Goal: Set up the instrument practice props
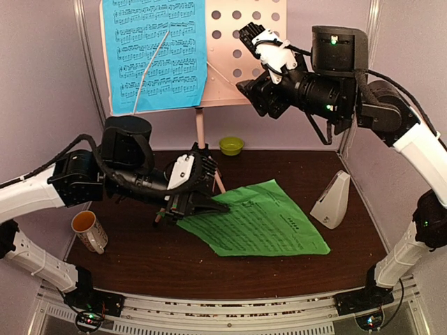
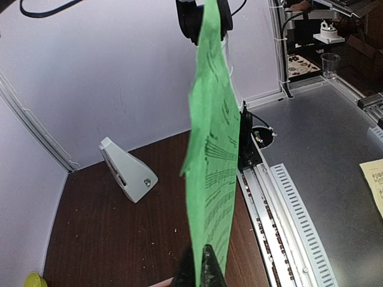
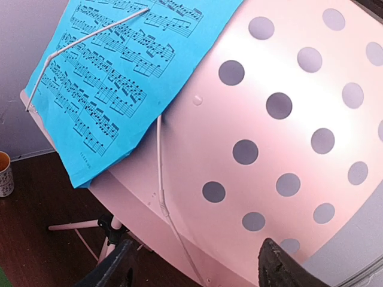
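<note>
The pink perforated music stand (image 1: 244, 42) stands at the back on tripod legs. The blue sheet (image 1: 155, 52) rests on its left half under a thin wire arm. My right gripper (image 1: 246, 61) is open just in front of the stand's bare right half (image 3: 281, 119), with the lower ledge between its fingertips (image 3: 114, 269); the blue sheet (image 3: 119, 72) is up to the left. My left gripper (image 1: 209, 206) is shut on the left edge of the green sheet (image 1: 258, 220), which lies over the table's middle. In the left wrist view the sheet (image 2: 212, 155) runs edge-on from the gripper (image 2: 202, 269). The white metronome (image 1: 333, 200) stands on the right.
A white mug (image 1: 89, 230) with a yellow inside stands at the front left. A small lime-green bowl (image 1: 231, 145) sits at the back behind the stand's pole. White enclosure walls close in left, right and back. The metronome (image 2: 127, 170) is beyond the green sheet.
</note>
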